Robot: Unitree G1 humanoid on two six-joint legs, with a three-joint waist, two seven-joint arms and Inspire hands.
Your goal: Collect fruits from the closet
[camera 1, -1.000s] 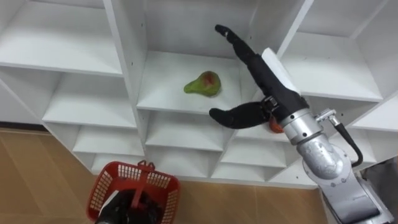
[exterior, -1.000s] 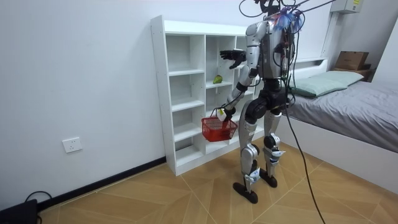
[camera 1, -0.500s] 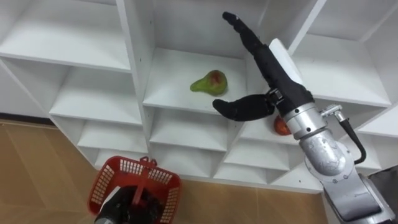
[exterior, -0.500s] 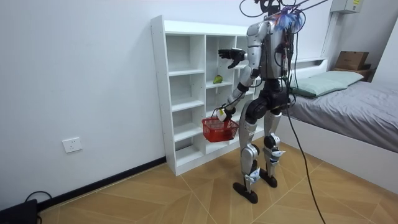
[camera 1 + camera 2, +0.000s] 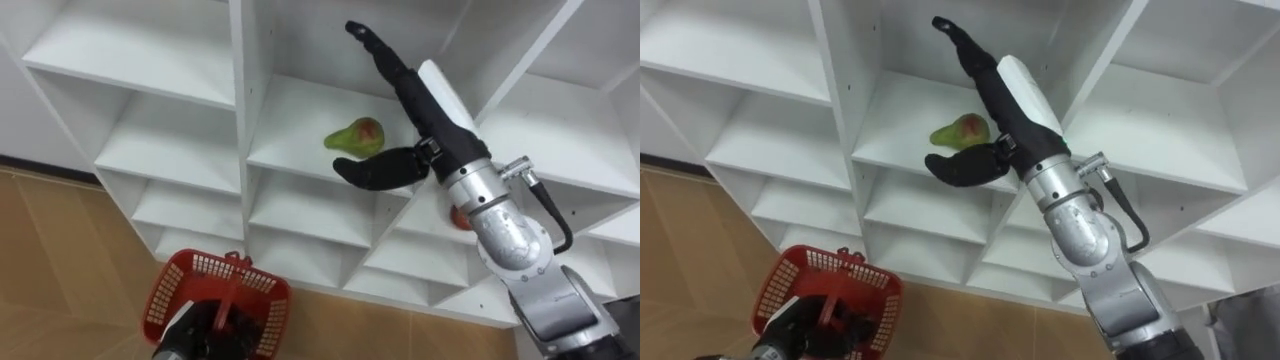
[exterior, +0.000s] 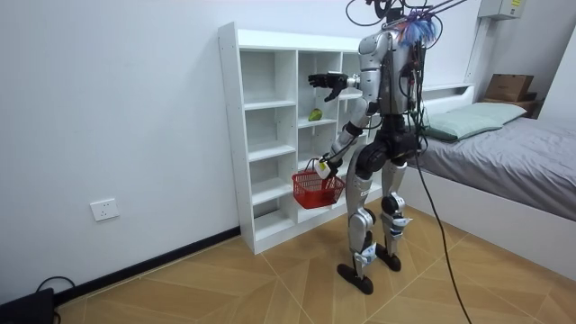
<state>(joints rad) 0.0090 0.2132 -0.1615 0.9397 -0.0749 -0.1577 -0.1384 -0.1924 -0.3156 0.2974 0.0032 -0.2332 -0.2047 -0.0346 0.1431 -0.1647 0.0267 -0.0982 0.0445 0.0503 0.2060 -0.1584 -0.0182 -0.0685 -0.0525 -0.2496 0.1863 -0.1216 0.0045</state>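
The robot stands at the closet [image 5: 240,100], right hand [image 5: 415,105] spread wide close by the pear [image 5: 355,137] on a middle shelf. Its left hand [image 5: 205,330] grips the basket [image 5: 190,262] down low.

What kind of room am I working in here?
Most likely a bedroom: a bed with a pillow at the room view's right, a white closet of open shelves against the wall, wood floor.

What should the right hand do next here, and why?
Probably close the open right hand round the pear: the pear lies on the shelf between its straight fingers and thumb, not yet gripped. The left hand holds the basket below.
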